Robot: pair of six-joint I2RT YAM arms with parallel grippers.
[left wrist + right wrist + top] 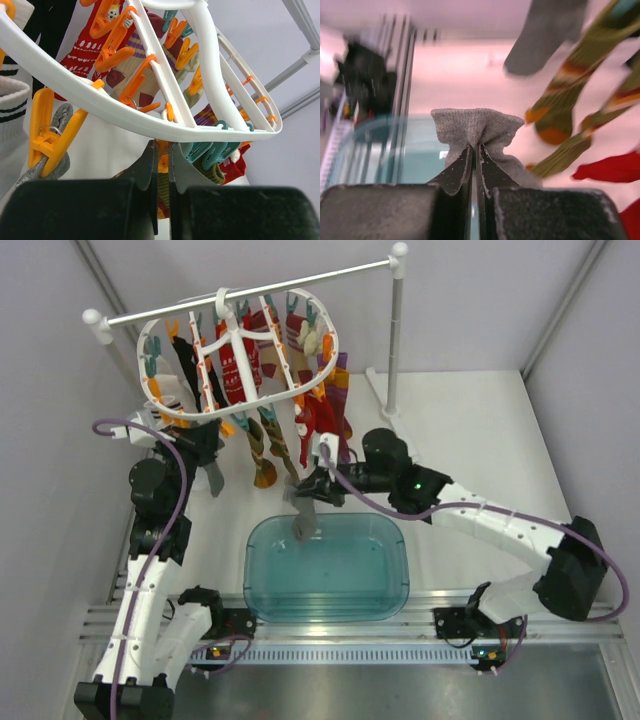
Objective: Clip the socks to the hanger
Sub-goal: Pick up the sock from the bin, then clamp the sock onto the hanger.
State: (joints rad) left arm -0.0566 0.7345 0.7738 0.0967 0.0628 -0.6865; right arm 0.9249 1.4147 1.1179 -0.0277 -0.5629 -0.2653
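The hanger (125, 114) is carrying one clipped grey sock (56, 119). Above the teal tub (340, 575), the right gripper (475, 150) is pinching the second grey sock (475, 127), jaws fully closed. The left gripper (161, 150) is sitting closed, holding an orange clip, under the hanger's rim.

Left tool (162, 148) raised, closed; right tool (475, 148) clamped, arm extended left.

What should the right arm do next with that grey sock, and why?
Probably lift the right gripper toward the hanger: it pinches a grey sock over the blue tub, short of the clips; the other grey sock is already clipped.
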